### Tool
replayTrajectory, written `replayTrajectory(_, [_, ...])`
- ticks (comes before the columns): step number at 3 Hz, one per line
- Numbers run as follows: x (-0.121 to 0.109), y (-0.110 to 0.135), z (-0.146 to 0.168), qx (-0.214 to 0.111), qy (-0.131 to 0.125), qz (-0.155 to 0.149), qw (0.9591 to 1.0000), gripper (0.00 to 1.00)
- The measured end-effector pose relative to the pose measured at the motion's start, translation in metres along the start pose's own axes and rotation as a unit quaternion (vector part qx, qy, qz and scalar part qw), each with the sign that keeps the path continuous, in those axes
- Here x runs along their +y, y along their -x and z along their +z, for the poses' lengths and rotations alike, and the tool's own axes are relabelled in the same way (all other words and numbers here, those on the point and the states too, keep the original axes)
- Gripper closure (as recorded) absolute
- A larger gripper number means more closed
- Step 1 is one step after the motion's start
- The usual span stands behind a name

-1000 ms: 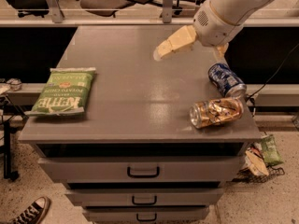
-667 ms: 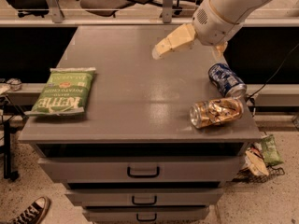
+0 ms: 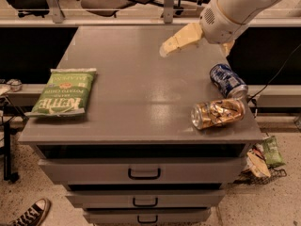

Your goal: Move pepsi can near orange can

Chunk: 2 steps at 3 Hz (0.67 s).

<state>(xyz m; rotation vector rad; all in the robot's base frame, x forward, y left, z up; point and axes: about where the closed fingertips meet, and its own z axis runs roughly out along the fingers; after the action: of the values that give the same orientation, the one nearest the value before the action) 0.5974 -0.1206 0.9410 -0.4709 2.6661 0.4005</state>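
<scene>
Pepsi can [image 3: 228,80], dark blue with silver ends, lies toppled at your grey tabletop's [image 3: 127,93] right edge, just behind the toppled orange-gold patterned can [image 3: 217,113], while your cream claw [image 3: 195,51] hovers behind them, spread wide, empty.

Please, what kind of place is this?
Probably an office or a lab. Office chairs stand behind the grey drawer cabinet, and a robot arm's claw hangs above the cabinet top, just beyond the pepsi can.
</scene>
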Motion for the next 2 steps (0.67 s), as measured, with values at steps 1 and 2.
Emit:
replayTrajectory(1, [-0.003, 0.005, 0.000, -0.015, 0.019, 0.000, 0.9997, 0.00])
replayTrajectory(2, [-0.044, 0.013, -0.015, -0.056, 0.040, 0.013, 0.9975, 0.00])
